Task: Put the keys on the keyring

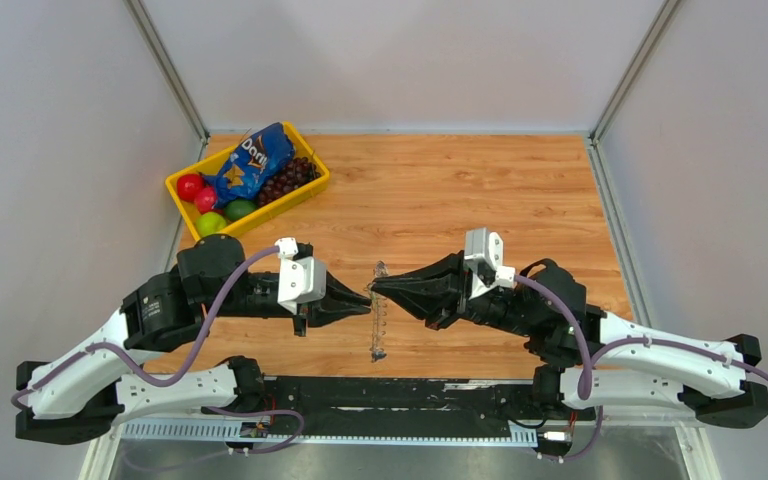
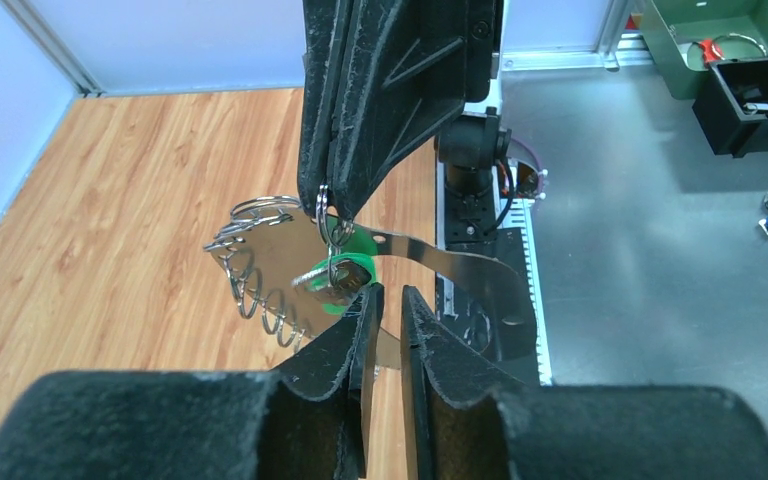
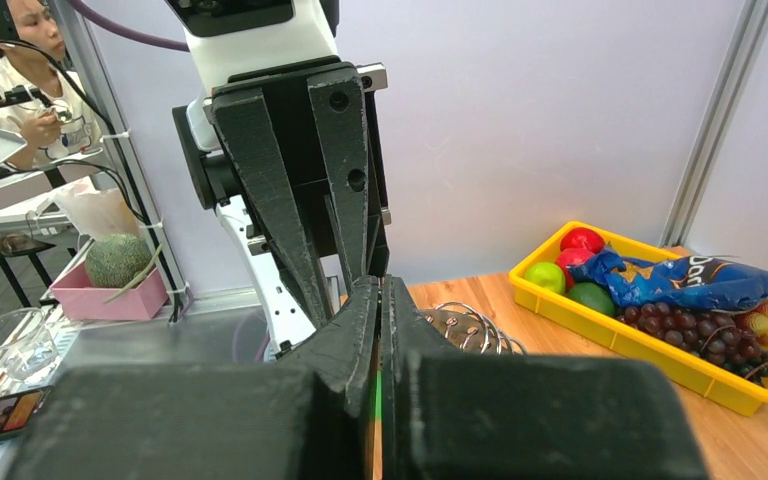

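Observation:
The keyring (image 1: 378, 322) is a silvery metal band with a row of wire loops along one side (image 2: 260, 250). It hangs on edge between both grippers, high above mid-table. The keys (image 2: 345, 275), small dark pieces with a green tag, hang against it from a little wire ring. My right gripper (image 2: 328, 205) is shut on that ring, and a green sliver shows between its pads (image 3: 380, 285). My left gripper (image 2: 388, 292) sits just under the keys, its jaws a narrow gap apart. The band's edge shows in that gap. Seen from above, both tips (image 1: 365, 300) (image 1: 375, 284) almost touch.
A yellow bin (image 1: 175, 185) at the back left holds fruit, grapes and a blue chip bag. Grey walls close in the table on three sides. Off the near edge, a green box (image 2: 660, 30) and a black box (image 2: 750, 120) sit on a metal surface.

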Robot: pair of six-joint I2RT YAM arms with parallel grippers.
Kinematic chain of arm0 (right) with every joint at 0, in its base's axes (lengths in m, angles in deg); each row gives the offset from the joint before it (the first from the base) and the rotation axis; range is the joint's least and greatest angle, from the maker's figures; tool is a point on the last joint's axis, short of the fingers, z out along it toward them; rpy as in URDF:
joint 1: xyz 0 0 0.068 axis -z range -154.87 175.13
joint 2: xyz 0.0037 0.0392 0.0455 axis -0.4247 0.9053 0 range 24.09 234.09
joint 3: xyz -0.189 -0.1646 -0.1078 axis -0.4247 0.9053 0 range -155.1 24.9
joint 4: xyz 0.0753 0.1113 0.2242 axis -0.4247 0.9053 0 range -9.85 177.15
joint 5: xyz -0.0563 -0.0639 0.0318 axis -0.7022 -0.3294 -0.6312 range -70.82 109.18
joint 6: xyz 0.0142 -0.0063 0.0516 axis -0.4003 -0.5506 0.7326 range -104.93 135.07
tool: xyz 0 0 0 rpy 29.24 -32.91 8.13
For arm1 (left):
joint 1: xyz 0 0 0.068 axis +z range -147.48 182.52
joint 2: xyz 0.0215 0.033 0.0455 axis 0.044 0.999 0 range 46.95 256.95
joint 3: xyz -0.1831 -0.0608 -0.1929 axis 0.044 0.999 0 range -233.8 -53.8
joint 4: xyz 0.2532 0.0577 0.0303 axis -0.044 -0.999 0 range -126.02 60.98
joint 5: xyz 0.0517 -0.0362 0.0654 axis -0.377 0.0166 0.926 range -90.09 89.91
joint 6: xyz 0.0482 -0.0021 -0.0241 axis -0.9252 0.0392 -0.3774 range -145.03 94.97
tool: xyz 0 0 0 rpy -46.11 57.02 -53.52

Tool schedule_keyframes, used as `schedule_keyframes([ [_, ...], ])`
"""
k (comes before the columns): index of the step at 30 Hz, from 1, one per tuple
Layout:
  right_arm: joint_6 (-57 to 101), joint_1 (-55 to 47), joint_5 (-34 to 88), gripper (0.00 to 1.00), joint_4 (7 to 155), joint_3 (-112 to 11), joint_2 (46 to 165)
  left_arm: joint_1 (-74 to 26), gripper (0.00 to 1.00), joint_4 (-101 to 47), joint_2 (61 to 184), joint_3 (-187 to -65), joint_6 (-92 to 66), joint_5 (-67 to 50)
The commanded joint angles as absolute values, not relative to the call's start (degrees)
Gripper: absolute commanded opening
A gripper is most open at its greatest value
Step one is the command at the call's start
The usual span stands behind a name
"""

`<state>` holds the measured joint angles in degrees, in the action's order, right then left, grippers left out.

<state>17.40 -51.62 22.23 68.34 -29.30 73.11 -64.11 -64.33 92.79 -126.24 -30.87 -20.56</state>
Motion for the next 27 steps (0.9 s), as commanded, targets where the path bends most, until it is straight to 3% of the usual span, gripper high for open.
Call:
schedule_keyframes([
  [1,18.36,-51.86,22.58,0.00,62.33,-29.46,73.64,-64.14,0.23,-62.29,92.43,-126.23,-30.41,-21.08],
  [4,18.39,-51.94,22.75,0.00,62.39,-29.41,73.49,-64.10,0.24,-62.51,92.15,-126.26,-30.36,-20.55],
  [17,20.09,-51.95,24.29,0.00,56.91,-25.88,71.01,-64.10,0.47,-60.01,86.96,-125.79,-28.76,-15.95],
  [27,20.44,-52.22,25.83,0.00,47.45,-22.83,70.59,-64.10,0.52,-47.71,84.15,-121.09,-26.19,-16.18],
])
